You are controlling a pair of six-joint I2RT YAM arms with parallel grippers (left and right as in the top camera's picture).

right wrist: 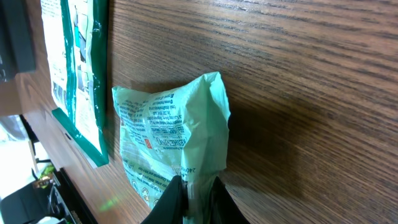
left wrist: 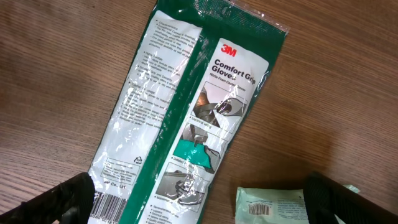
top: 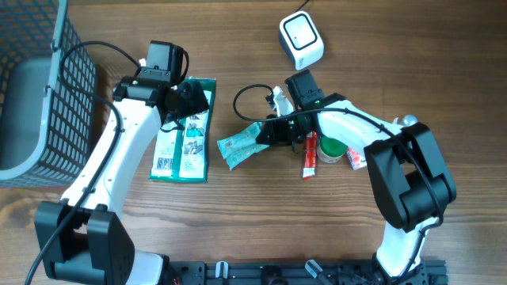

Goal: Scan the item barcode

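My right gripper (right wrist: 194, 200) is shut on one edge of a light green packet (right wrist: 168, 134), which is crumpled and lifted off the wood. From overhead that packet (top: 240, 146) sits at mid-table, left of the right gripper (top: 273, 131). The white barcode scanner (top: 301, 39) stands at the back, apart from both arms. My left gripper (left wrist: 199, 208) is open above a flat green-and-white 3M glove package (left wrist: 186, 106), its fingers (left wrist: 56, 202) spread wide with nothing between them. A barcode shows on the glove package's lower end and another on the green packet (left wrist: 270, 206).
A dark wire basket (top: 40, 87) fills the far left. A red tube (top: 310, 154), a green-lidded item (top: 331, 149) and small packets lie under the right arm. The scanner's black cable (top: 245, 99) runs off the back edge.
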